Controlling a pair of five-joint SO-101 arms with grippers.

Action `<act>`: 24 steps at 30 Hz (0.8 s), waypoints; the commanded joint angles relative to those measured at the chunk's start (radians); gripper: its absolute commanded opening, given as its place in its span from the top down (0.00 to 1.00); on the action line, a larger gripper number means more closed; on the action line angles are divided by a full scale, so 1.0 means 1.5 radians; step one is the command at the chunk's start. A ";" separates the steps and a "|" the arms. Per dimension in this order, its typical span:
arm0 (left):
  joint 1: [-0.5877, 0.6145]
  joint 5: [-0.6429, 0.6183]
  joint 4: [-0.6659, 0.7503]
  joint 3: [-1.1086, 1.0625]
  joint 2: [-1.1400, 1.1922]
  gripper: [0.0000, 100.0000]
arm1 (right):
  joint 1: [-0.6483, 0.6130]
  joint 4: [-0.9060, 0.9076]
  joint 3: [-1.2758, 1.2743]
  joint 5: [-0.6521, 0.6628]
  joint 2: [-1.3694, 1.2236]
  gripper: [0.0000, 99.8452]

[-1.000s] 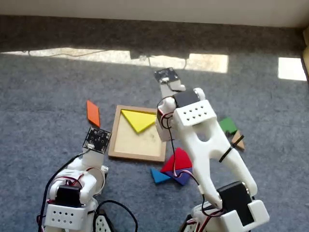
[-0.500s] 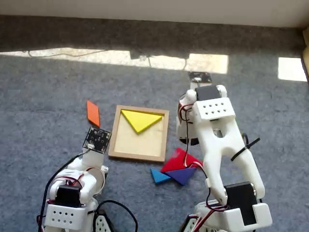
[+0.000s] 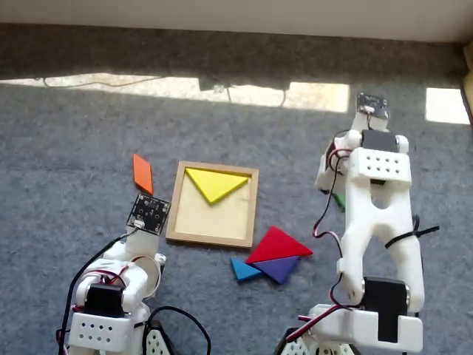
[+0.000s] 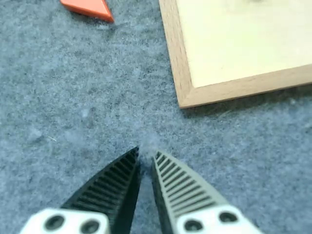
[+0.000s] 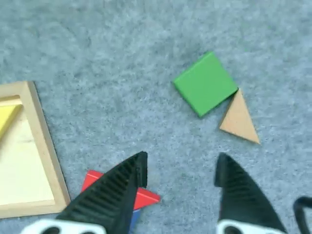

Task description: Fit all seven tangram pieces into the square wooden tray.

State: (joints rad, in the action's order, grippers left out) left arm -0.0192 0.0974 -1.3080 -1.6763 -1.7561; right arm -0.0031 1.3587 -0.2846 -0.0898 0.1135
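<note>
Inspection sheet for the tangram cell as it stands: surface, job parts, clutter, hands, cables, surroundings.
Surface: grey carpet.
Job's things: square wooden tray holds yellow triangle; orange parallelogram on its left-arm side; red triangle, purple triangle and blue triangle bunched off its near corner by the right arm; green square meets tan triangle at a corner.
Clutter: nothing seen.
Hands: left hand shut, empty, near a tray corner; right hand open, empty, above carpet short of green square.
Cables: black cable loops by left arm base; wires hang along right arm.
Surroundings: sunlit patches along far carpet edge.
</note>
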 commanded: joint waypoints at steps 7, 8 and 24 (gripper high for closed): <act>-0.009 -0.006 0.001 -0.014 -0.014 0.99 | 0.025 -0.016 0.109 0.102 -0.235 0.67; -0.009 -0.006 0.001 -0.014 -0.014 0.99 | 0.035 -0.015 0.132 0.102 -0.252 0.67; -0.009 -0.006 0.001 -0.014 -0.014 0.99 | 0.046 -0.020 0.205 0.262 -0.281 0.67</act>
State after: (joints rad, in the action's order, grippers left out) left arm -0.0192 0.0974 -1.3080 -1.6763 -1.7561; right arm 0.0552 1.3403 -0.0269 0.2816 -0.3053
